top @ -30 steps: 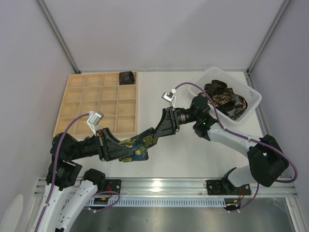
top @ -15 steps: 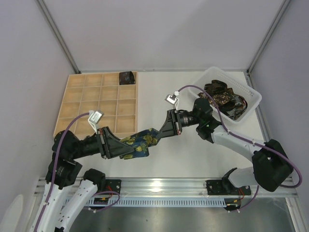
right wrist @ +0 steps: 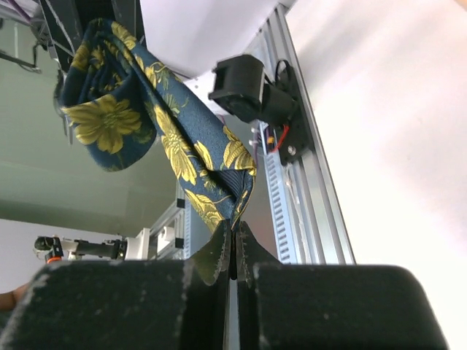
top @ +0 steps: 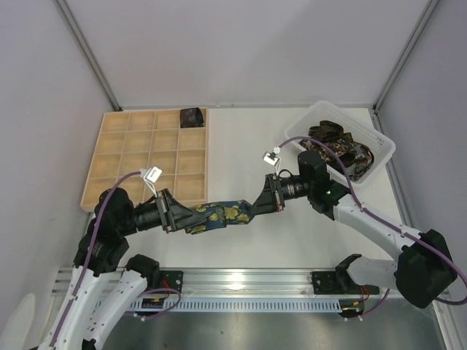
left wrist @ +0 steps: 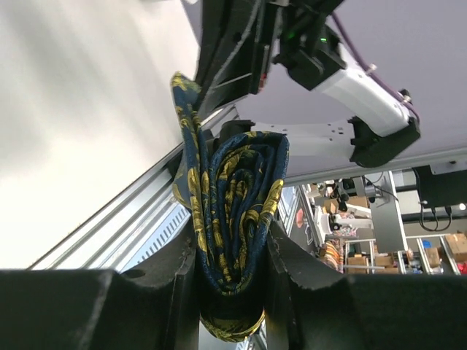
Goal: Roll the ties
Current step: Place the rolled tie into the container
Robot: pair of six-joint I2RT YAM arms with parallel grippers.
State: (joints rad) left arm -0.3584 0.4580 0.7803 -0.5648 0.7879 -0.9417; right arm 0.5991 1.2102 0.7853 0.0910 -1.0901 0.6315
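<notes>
A navy tie with yellow flowers hangs stretched between my two grippers, above the table near its front. My left gripper is shut on the tie's rolled, bundled part, which fills the gap between its fingers. My right gripper is shut on the tie's free end, pinched right at the fingertips. Another rolled tie sits in a top right cell of the wooden tray. More dark ties lie heaped in the white basket.
The wooden grid tray takes up the table's back left, the white basket its back right. The metal rail with the arm bases runs along the near edge. Grey walls close in the table on three sides.
My right gripper has shut on the tie's end and pulled to the right. The left gripper has turned and lowered its bundle, so the tie now runs straighter between the two.
</notes>
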